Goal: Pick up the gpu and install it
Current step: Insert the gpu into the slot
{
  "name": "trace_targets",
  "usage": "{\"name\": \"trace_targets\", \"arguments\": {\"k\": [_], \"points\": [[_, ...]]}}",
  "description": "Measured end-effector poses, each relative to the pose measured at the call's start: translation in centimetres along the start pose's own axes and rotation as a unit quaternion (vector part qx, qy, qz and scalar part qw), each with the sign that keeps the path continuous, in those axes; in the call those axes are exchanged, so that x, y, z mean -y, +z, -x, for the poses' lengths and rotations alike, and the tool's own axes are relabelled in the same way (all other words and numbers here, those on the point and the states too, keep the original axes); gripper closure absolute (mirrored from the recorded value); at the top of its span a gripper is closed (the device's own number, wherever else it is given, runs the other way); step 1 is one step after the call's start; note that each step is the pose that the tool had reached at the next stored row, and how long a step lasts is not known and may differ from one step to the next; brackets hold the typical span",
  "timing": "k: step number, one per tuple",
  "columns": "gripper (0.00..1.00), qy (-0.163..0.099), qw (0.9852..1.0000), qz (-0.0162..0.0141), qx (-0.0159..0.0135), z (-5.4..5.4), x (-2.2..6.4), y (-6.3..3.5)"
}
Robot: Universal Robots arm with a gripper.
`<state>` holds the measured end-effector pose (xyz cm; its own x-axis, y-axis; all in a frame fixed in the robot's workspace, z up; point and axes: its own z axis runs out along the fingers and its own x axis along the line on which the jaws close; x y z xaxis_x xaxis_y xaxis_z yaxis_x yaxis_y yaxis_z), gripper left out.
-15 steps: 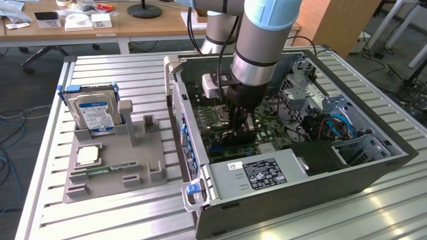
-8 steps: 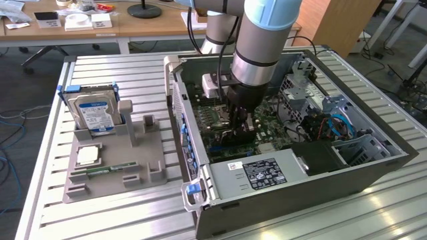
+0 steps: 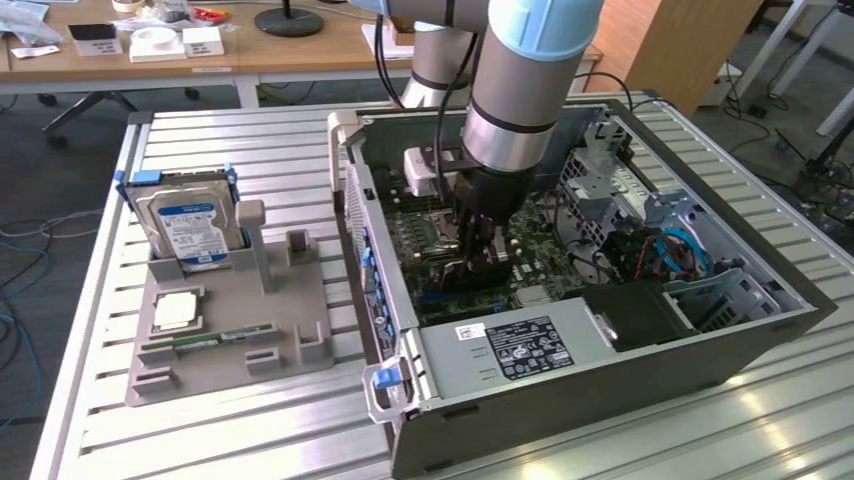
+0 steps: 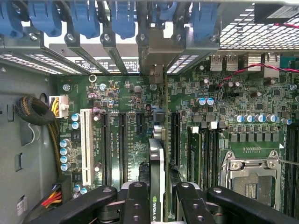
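GPU [image 3: 470, 262] is seen held upright inside the open computer case [image 3: 747, 330] on the bench [image 3: 227, 430], exterior view. Wrist view: card edge is clamped between the fingers [image 4: 138, 200] above motherboard [image 4: 131, 98] slots.

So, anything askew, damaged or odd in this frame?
Nothing stands out. The gripper holds the gpu edge-on and upright above the motherboard slots inside the open computer case. The hard drive stands upright in the gray holder beside the case.
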<state>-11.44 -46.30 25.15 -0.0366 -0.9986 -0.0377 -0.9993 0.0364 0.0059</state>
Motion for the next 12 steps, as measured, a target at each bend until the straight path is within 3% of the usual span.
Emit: {"name": "trace_targets", "arguments": {"k": [12], "points": [[0.74,0.000,1.0000,0.0001,0.0002,-0.09,-0.26,0.11]]}}
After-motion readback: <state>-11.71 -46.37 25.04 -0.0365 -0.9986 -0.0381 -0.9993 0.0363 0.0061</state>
